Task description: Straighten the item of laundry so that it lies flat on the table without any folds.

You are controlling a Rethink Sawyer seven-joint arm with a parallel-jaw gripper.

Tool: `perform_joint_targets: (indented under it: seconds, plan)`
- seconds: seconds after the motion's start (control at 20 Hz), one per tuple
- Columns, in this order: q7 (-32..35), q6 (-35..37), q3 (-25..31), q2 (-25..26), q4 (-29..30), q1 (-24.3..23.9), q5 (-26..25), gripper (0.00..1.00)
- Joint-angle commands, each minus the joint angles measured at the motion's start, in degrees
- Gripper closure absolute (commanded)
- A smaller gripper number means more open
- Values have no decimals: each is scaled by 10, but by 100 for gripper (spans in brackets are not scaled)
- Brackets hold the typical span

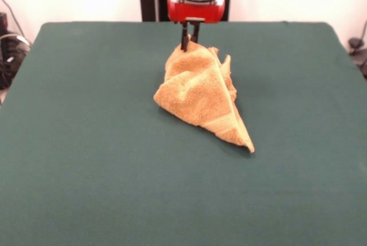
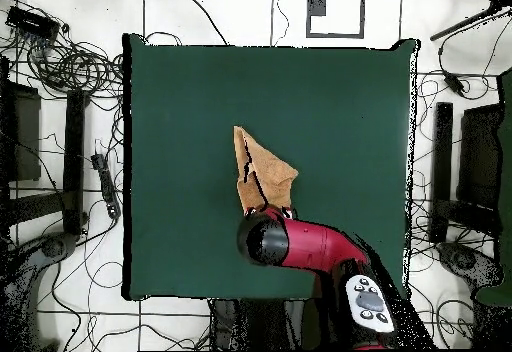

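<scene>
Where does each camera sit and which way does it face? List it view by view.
Front view: across the table, facing the robot; gripper pinches the towel peak.
Overhead view: above, looking straight down; the red arm enters from the bottom.
Shared: the towel, table and arm.

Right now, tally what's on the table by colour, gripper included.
Orange-tan: 1, the towel, bunched up and lifted at one end
Red and black: 1, the gripper, fingers shut on the towel's top
Dark green: 1, the table itself
Total: 3
</scene>
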Motion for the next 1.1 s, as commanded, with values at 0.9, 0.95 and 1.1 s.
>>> perform_joint_targets:
  seconds: [0.9,0.95,1.1]
  plan:
    - [74,148,26,-190,29,41,28,100]
    - [77,151,24,-192,24,44,28,100]
    - [78,142,33,-167,5,38,27,100]
